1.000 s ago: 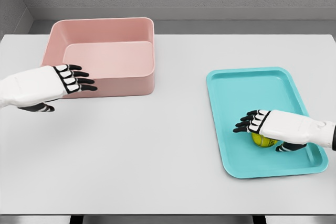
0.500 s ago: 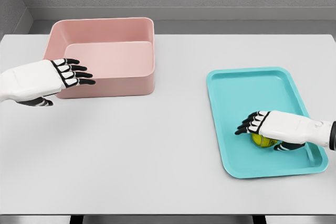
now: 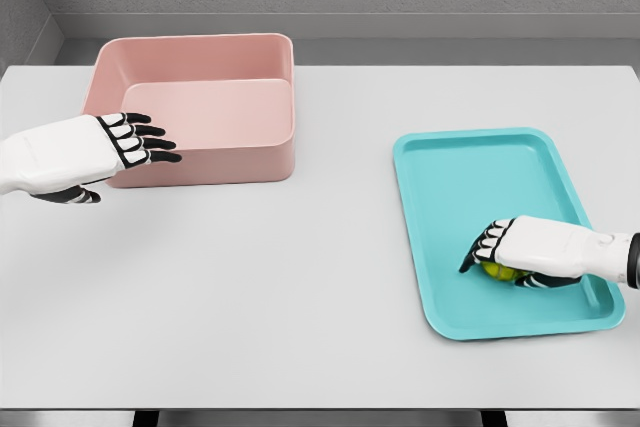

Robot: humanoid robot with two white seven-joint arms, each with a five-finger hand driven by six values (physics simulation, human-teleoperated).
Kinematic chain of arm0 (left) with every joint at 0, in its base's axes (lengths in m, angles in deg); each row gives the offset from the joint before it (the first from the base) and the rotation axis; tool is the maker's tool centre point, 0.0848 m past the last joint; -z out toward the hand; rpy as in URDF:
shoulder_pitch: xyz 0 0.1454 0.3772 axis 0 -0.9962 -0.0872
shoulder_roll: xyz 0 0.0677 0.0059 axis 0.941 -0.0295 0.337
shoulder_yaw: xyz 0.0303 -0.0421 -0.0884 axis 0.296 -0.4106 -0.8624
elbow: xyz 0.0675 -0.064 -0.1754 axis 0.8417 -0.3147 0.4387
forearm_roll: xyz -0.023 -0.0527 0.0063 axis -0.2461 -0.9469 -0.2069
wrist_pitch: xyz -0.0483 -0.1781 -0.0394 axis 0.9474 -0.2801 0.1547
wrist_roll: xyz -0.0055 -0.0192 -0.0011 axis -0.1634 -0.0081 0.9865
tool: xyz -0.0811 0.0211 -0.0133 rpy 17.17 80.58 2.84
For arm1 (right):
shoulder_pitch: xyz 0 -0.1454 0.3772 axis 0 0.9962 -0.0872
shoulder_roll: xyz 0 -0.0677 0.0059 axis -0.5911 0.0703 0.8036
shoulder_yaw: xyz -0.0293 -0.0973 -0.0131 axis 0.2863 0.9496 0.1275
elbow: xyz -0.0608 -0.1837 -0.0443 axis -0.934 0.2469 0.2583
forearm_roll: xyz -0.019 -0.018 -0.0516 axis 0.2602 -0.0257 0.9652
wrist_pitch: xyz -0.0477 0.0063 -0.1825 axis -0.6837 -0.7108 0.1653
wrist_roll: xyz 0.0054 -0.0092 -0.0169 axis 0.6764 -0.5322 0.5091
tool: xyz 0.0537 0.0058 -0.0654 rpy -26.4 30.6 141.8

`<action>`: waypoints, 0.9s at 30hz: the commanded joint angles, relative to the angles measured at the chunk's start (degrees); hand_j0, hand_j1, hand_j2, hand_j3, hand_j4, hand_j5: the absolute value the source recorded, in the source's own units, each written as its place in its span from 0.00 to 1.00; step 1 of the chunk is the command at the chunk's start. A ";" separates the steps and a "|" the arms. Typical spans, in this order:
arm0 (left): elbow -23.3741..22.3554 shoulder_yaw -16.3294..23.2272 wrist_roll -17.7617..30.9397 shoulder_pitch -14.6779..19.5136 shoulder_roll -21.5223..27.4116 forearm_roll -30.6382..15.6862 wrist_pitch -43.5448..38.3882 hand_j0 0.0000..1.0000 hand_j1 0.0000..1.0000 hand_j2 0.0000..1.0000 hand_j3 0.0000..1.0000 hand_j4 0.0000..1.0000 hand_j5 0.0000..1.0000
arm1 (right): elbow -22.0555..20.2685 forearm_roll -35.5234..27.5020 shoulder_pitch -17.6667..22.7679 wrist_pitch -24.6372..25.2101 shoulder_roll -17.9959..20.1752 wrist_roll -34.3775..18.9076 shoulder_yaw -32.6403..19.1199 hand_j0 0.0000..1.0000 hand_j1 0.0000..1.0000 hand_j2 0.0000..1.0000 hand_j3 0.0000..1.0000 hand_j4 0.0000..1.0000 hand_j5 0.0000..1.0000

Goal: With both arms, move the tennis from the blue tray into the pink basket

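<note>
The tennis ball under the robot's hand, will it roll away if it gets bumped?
Probably yes: the tennis ball is round and the blue tray looks smooth. The tray's raised rim would likely stop it. The right hand curling over it should steady it.

Yellow-green tennis ball (image 3: pixel 499 272) low in blue tray (image 3: pixel 470 162), open-topped pink basket (image 3: pixel 215 152) far left

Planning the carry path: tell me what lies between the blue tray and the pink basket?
Only bare white table lies between the blue tray and the pink basket, as the head view shows.
</note>
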 commanded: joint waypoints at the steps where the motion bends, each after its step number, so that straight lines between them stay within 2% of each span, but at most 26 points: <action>1: 0.00 -0.03 -0.03 0.00 0.08 -0.33 -0.07 1.00 1.00 1.00 1.00 1.00 1.00 | -0.02 -0.01 0.00 0.01 0.10 -0.16 -0.07 0.72 0.72 0.72 0.72 0.72 0.72; 7: 0.00 -0.03 -0.03 0.00 0.08 -0.33 -0.07 1.00 1.00 1.00 1.00 1.00 1.00 | -0.11 -0.10 -0.09 0.01 0.01 -0.34 -0.07 0.64 0.64 0.64 0.64 0.64 0.64; 9: 0.00 -0.03 -0.03 0.00 0.08 -0.33 -0.07 1.00 1.00 1.00 1.00 1.00 1.00 | -0.20 -0.54 -0.09 0.01 0.01 -0.25 -0.33 0.57 0.57 0.57 0.57 0.57 0.57; 19: 0.00 -0.03 -0.03 -0.09 0.26 -0.42 -0.07 1.00 1.00 1.00 1.00 1.00 1.00 | -1.60 -0.98 -2.20 0.01 0.10 -0.16 -1.04 0.49 0.49 0.49 0.49 0.49 0.49; 27: 0.00 -0.03 -0.03 -0.09 0.26 -0.51 -0.07 1.00 1.00 1.00 1.00 1.00 1.00 | -2.39 -3.00 -7.29 0.01 0.01 -0.16 -0.95 0.48 0.48 0.48 0.48 0.48 0.48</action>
